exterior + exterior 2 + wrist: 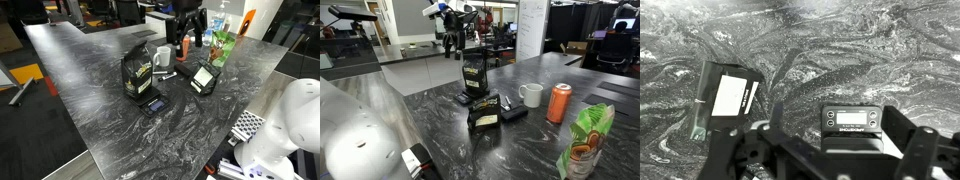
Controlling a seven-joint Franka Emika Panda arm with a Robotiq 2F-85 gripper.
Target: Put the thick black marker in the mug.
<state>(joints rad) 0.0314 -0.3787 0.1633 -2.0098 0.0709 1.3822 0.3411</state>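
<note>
1. The pincer [835, 125] is spread wide. In the wrist view its two fingertips stand well apart at the bottom of the frame, and nothing shows gripped between them.
2. In both exterior views the pincer [188, 42] [454, 42] hangs above the table [90, 90], clear of everything that stands on it. In an exterior view it appears high and behind the pouch.
3. The thick black marker [170, 72] shows only as a small sliver lying on the table, between the mug [163, 57] and a flat black device with a pale screen [204, 78]. It is too small for any detail, and I cannot pick it out with certainty in the wrist view.
4. The mug is white and stands upright on the table. In an exterior view [531, 95] its handle points toward the pouch side, and I cannot see inside it.
5. A tall black pouch with a yellow label [472, 72] stands near the mug. An orange can [560, 102] stands just beside the mug on the opposite side, and a green bag [585, 145] lies beyond the can, closer to the camera.
6. The wrist view looks down on the marbled table. It shows the black device with the pale screen to one side and another with a digital display between the fingertips, both apart from the pincer.
</note>
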